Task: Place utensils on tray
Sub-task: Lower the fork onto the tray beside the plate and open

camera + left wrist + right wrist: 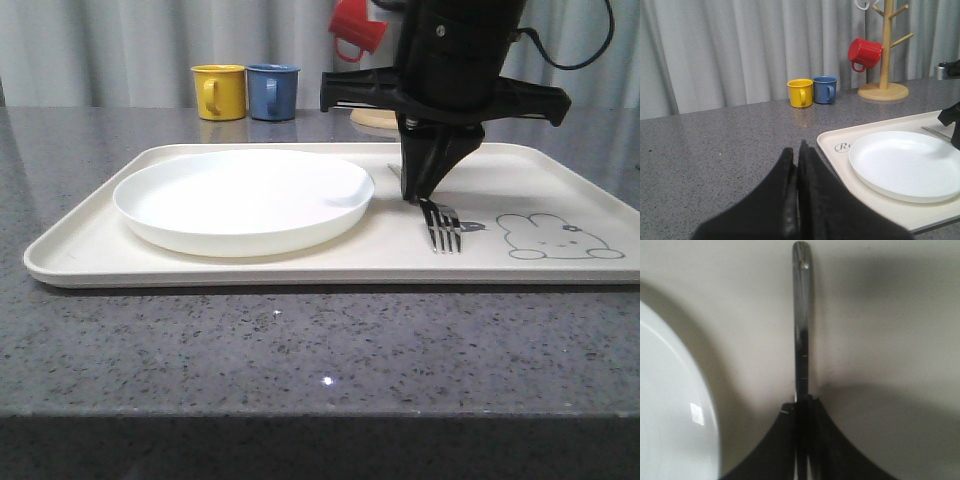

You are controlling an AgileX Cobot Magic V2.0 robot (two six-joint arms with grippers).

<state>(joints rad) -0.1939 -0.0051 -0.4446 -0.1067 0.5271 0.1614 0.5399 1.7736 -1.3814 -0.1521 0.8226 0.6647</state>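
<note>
Fork lies on the tray, tines toward you, just right of the plate and left of the rabbit drawing. You see in the front view the right gripper slanting down over the fork's neck, its fingertips drawn to a narrow point there. The front view cannot tell you whether metal sits between the tips. The right wrist view does: the fingers pinch the fork's handle, which runs away from them flat against the cream tray floor, with the plate's rim curving beside it, near but apart.

The left gripper appears in the left wrist view, fingers pressed together with nothing between them, over bare grey table, just beside the tray's corner. That view gives you the plate from the side and a sliver of the fork's handle beyond it.

Farther back, the yellow mug and blue mug stand side by side on the table, touching or nearly so. The left wrist view shows you the wooden mug tree all but its top, with the red mug hanging from a peg; the front view hides most of the tree behind the arm. A grey curtain closes the scene.
</note>
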